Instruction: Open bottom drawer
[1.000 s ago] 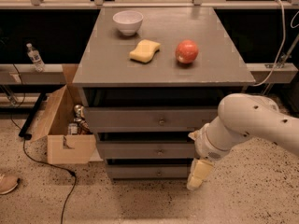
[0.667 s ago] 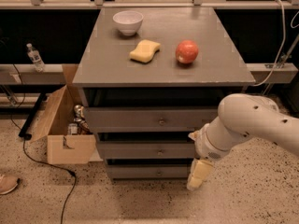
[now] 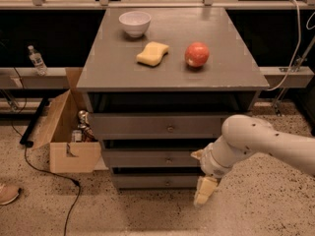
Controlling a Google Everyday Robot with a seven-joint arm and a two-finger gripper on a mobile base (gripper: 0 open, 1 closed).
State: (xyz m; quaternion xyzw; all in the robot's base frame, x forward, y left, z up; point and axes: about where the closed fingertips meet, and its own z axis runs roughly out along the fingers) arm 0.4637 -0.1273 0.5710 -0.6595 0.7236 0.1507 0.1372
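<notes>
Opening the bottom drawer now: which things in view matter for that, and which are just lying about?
For the job:
bottom drawer, shut
its knob
gripper, low by the drawer's right end

Lying about:
bowl, sponge and apple on the cabinet top
cardboard box and water bottle, at left

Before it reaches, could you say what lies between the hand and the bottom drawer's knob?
Only the bottom drawer's bare front, camera view; the hand hangs right of its knob.
</notes>
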